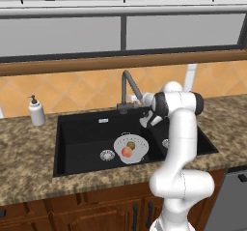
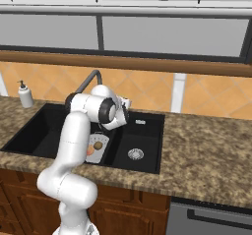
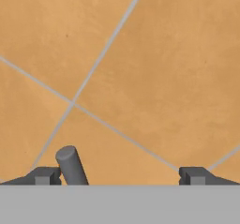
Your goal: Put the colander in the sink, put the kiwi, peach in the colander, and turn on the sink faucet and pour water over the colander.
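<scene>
The pale colander sits in the large basin of the black sink, beside its silver drain. Inside it lie the brown kiwi and the orange-red peach; both also show in the colander from the right, kiwi above peach. The dark sink faucet rises behind the basin. My gripper hangs level at the faucet's base, pointing at the tiled wall. In the hand view my gripper stands open, with a short grey rod of the faucet just inside one fingertip.
A white soap pump bottle stands on the granite counter left of the sink. The smaller basin lies to the right with its own drain. Orange tiles close off the back, under a wooden sill and window.
</scene>
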### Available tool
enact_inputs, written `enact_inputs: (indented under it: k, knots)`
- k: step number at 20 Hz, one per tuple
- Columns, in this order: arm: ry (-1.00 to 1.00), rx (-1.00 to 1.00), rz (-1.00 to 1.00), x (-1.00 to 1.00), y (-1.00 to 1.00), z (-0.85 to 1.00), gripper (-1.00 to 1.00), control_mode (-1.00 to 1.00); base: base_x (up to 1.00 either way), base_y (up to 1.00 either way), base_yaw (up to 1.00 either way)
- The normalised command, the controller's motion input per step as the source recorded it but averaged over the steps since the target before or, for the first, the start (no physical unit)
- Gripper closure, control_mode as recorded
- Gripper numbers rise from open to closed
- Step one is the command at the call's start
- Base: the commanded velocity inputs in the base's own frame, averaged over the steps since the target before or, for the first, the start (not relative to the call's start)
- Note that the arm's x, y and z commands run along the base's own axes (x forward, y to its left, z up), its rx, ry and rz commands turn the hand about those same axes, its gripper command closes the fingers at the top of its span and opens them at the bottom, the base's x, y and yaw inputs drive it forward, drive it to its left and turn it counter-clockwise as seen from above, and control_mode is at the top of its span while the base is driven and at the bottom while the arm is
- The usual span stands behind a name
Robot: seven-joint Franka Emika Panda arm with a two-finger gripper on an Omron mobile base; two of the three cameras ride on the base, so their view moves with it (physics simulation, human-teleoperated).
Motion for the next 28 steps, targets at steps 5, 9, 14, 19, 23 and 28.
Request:
enact_inputs:
  k: [5, 9, 14, 19, 23, 28]
  knots:
    - [0.0, 0.0, 0.0, 0.08, -0.08, -0.01, -1.0, -1.0, 0.0, 0.0, 0.0]
    - [0.0, 0.01, 0.01, 0.0, -0.55, -0.03, -1.0, -1.0, 0.0, 0.0, 0.0]
    - [0.0, 0.02, 0.0, 0.0, -0.62, -0.02, -1.0, -1.0, 0.0, 0.0, 0.0]
    - [0.0, 0.05, 0.0, 0.0, -0.94, 0.0, -1.0, -1.0, 0.0, 0.0, 0.0]
    - [0.0, 0.08, 0.0, 0.02, -1.0, -0.03, -1.0, -1.0, 0.0, 0.0, 0.0]
    - [0.0, 0.08, 0.01, 0.07, -1.0, -0.07, -1.0, -1.0, 0.0, 0.0, 0.0]
